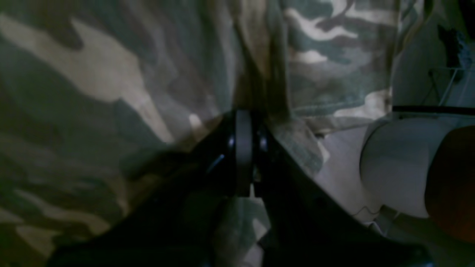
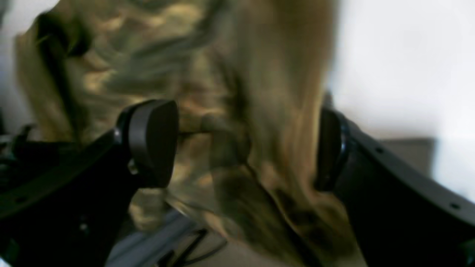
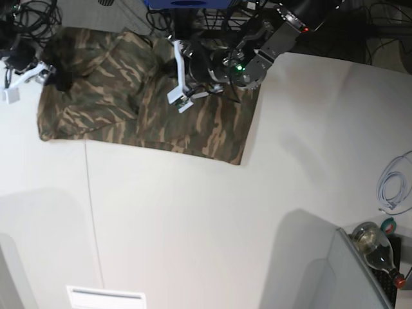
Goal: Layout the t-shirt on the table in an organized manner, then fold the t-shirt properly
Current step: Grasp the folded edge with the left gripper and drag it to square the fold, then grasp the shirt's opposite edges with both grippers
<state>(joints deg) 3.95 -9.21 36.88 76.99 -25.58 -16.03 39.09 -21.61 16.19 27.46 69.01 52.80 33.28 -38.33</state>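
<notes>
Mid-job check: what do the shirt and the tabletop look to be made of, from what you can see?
The t-shirt looks like soft woven or knit cloth, matte, camouflage-printed: it drapes and wrinkles, and bunches in folds between the left pincer's closed jaws. The table looks like a hard, smooth white sheet, perhaps laminate: flat, faintly shiny, with one thin dark seam.

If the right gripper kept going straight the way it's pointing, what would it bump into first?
Most likely the t-shirt. The right gripper has its jaws wide open with the camouflage cloth filling the gap right ahead. The picture is blurry, so how close the cloth is stays unclear.
</notes>
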